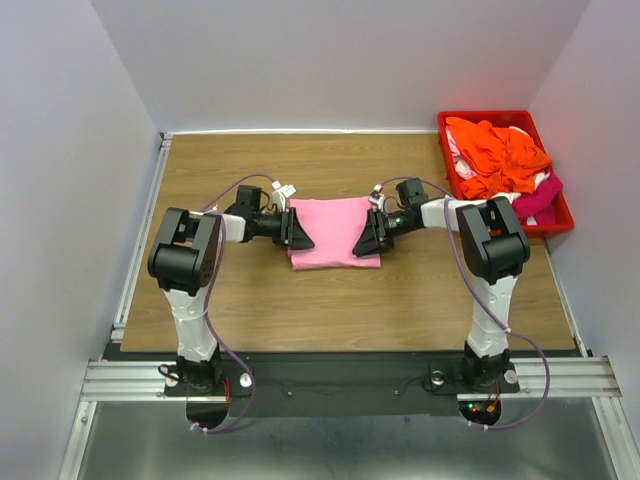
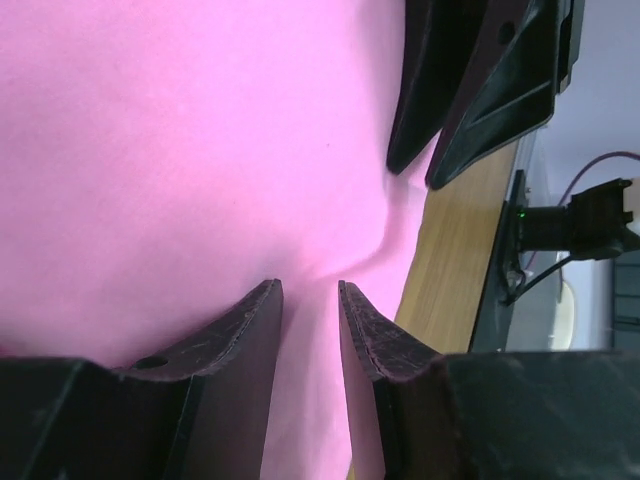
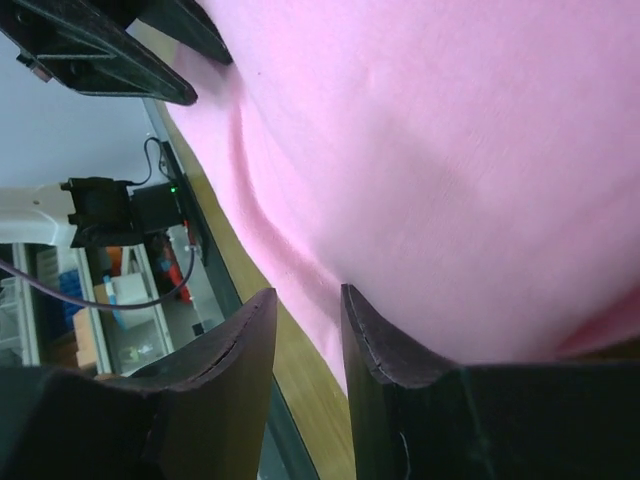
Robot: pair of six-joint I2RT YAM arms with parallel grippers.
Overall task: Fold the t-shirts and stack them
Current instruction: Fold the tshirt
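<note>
The pink t-shirt (image 1: pixel 335 232) is lying flat at the centre of the worktop (image 1: pixel 300 300) as a partly folded, roughly square panel. It is being approached from both sides at once, presumably so that two matching points can be lifted together and the next fold kept straight. The left pincer (image 1: pixel 300 232) is being held at the panel's 9 o'clock edge and the right pincer (image 1: pixel 368 238) near its 4 o'clock edge. In both wrist views the jaws are standing only narrowly apart with pink cloth showing in the gap. On the left side creases are running toward that gap, and on the right the hem is passing across it. The cloth is not actually being pinched by either pincer. The remaining shirts, an orange t-shirt (image 1: pixel 495 150) over a magenta t-shirt (image 1: pixel 540 195), are being kept heaped in the red bin (image 1: pixel 447 125) at 2 o'clock, well apart from the work. Bare wood is showing toward 12 o'clock and 6 o'clock of the panel, so a fold along that line is judged to have room. At 3 o'clock the right arm is limiting the room for a sideways sweep.
</note>
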